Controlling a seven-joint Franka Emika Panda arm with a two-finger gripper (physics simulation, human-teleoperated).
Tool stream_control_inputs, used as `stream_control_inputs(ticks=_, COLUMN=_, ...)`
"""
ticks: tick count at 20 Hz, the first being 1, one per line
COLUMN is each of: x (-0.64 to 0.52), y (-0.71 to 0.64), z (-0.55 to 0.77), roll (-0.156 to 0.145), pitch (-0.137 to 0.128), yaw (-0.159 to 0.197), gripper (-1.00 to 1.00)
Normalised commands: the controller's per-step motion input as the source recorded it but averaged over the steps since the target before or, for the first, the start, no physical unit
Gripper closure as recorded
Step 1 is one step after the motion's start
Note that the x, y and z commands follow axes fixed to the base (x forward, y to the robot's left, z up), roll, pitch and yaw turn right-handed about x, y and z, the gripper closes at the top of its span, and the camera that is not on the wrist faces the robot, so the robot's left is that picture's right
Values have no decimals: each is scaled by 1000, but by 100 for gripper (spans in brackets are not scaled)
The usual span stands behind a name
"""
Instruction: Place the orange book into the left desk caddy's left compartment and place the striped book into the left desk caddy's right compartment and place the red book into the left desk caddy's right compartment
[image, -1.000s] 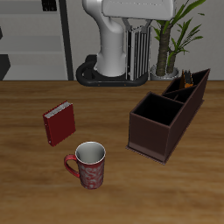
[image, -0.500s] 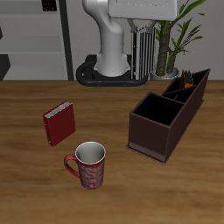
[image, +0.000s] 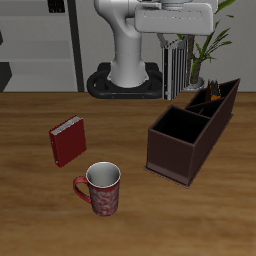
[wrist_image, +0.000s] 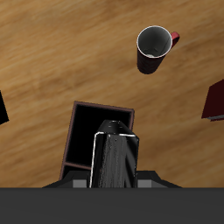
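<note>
Red book (image: 67, 141): stands upright on the bare surface, well apart from the caddy and from the hand, its pale page edge turned upward; in the wrist view it shows only as a dark red corner (wrist_image: 215, 101).
Mug (image: 101, 189): red, just beside the red book and nearer the surface's front edge; it is the only thing close to that book.
Right compartment (image: 177, 129): the caddy's large square section at its low end, open-topped and seemingly empty; in the wrist view (wrist_image: 90, 131) it lies directly under the hand.
Left desk caddy (image: 172, 157): long dark brown box, its long axis running from near mid-surface back toward the rear edge.
Striped book (image: 176, 68): held upright in the hand, hanging well above the caddy and somewhat behind the square section; in the wrist view its grey-and-black cover (wrist_image: 115, 156) lines up over the opening.
Hand (image: 177, 20): closed on the striped book, its fingers showing below the arm's body.
Orange book (image: 206, 99): already in the left compartment (image: 214, 97), at the caddy's tall end, only an orange sliver showing.
Deciding relation: the book's lower edge against the square section's walls; judged, a straight descent should clear them, if the book stays upright.
Open room: wide on every side of the caddy; a plant stands behind it.
</note>
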Motion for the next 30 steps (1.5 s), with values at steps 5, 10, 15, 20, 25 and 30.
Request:
stream_control_inputs(ticks=5, x=57, y=139, z=-88, roll=31, pitch=-2, yaw=36, gripper=100)
stream_control_inputs(ticks=10, x=146, y=24, z=-75, roll=-9, pitch=9, yaw=9, gripper=100)
stream_control_inputs(ticks=15, x=147, y=15, z=-141, roll=-2, pitch=35, yaw=1, gripper=100)
stream_control_inputs(ticks=20, x=109, y=60, z=-185, roll=8, pitch=35, yaw=14, gripper=100)
stream_control_inputs(ticks=25, x=44, y=81, z=-139, roll=8, pitch=24, yaw=11, gripper=100)
stream_control_inputs(ticks=30, x=51, y=62, z=-87, roll=9, pitch=16, yaw=6, gripper=100)
